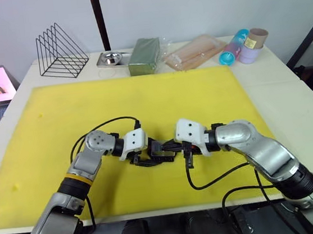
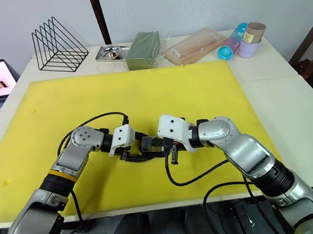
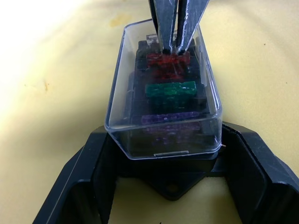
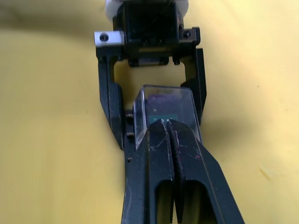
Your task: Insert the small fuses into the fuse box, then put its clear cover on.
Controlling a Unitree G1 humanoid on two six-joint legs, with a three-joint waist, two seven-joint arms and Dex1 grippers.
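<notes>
The red, green and purple fuses point(image 3: 170, 88) already sit in the fuse box point(image 3: 173, 182), gripped by the left pincer point(image 3: 163, 186) on the yellow mat point(image 1: 143, 96), and the closed right pincer point(image 4: 170, 122) presses the clear cover point(image 3: 121, 93) on.

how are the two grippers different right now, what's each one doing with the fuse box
The left gripper has its fingers spread wide, one on each side of the fuse box, bracing it. The right gripper has its fingers closed together, tips pressing down on top of the clear cover. So the left works from the sides and the right from above. Both meet at the same box on the yellow mat, with the red, green and purple fuses already under the cover.
</notes>
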